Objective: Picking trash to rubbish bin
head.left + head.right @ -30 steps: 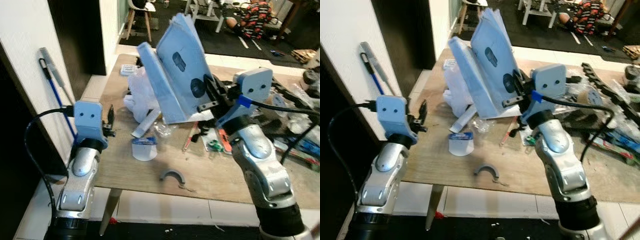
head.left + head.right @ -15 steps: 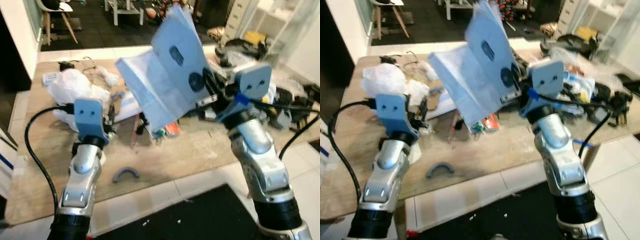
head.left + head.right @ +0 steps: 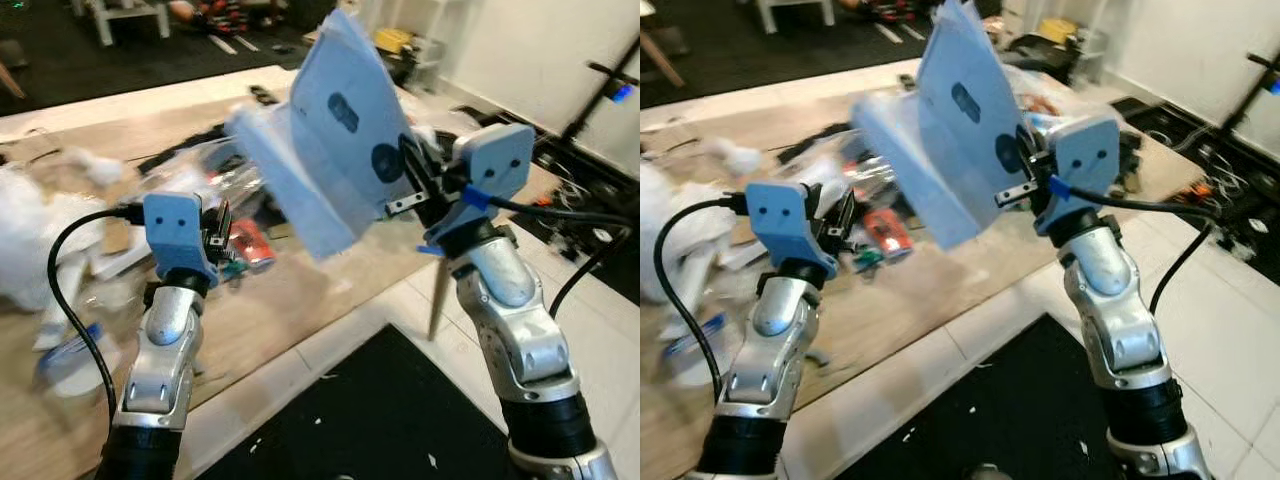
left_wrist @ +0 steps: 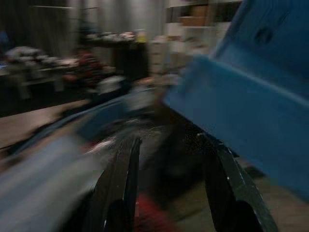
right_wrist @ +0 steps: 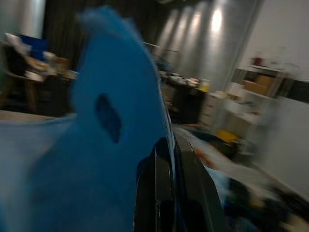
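Observation:
My right gripper (image 3: pixel 412 178) is shut on a large pale blue plastic bag (image 3: pixel 330 140), held up high above the wooden table (image 3: pixel 300 290). The bag shows two dark printed marks and folds back toward the left. In the right wrist view the bag (image 5: pixel 106 145) is pinched between the black fingers (image 5: pixel 164 193). My left gripper (image 3: pixel 218 240) hangs over the table's left part, open, with nothing between its fingers (image 4: pixel 120 188). The picture is blurred by motion.
The table carries scattered litter: a red packet (image 3: pixel 248 245), white crumpled plastic (image 3: pixel 20 240) at the far left, and black cables and parts (image 3: pixel 190 160) further back. A black mat (image 3: pixel 400 420) lies on the white tiled floor in front. A table leg (image 3: pixel 438 300) stands beneath my right arm.
The whole picture has swung: the camera has turned to the right, so the table now slides off to the left. My right gripper still holds the blue bag up.

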`<state>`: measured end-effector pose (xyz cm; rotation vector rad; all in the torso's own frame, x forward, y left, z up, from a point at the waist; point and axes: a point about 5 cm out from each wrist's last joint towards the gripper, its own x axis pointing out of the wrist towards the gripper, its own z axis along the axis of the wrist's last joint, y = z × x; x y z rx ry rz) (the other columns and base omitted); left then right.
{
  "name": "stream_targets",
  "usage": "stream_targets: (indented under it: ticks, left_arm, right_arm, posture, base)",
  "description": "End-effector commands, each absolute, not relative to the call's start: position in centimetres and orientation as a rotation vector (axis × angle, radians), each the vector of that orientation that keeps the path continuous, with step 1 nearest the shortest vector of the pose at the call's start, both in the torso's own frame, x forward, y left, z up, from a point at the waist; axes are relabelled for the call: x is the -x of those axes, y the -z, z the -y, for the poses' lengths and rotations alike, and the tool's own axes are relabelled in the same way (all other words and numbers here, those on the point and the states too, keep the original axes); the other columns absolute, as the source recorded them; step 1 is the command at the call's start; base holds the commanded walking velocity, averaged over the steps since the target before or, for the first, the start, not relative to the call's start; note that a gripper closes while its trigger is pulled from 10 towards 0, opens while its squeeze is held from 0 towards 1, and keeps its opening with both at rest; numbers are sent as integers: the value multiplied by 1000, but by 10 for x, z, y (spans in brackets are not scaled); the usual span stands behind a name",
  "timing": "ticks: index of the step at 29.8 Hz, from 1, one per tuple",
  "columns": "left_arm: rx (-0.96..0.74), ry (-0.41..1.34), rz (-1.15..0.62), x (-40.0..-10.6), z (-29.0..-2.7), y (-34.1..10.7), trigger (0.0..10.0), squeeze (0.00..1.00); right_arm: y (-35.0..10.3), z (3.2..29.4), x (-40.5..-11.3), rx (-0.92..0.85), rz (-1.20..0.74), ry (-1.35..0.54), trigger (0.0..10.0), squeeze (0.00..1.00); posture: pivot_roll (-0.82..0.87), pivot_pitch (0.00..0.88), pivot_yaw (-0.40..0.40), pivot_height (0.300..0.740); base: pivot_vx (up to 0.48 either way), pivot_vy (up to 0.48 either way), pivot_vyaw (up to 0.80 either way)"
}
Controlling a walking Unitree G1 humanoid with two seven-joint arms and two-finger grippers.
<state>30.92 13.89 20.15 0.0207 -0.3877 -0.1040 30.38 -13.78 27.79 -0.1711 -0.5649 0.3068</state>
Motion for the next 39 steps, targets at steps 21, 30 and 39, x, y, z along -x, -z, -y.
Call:
stream_targets:
  ticks: [21,30,39]
  left_arm:
    - [-67,154,380,-310,-129,-197,10000,0]
    - [-92,166,366,-309,-128,-193,10000,0]
    - [-91,167,357,-310,-128,-191,10000,0]
  right_arm:
    - [-268,133,-302,174,554,-321,10000,0]
    - [-262,129,-303,207,537,-327,10000,0]
    - [-253,130,-304,229,507,-321,10000,0]
  posture:
    - [-47,121,-71,740]
    - [-48,124,-65,740]
    - [-47,125,-63,740]
  base:
    - [0,0,-800]
    - [0,0,-800]
    - [0,0,-800]
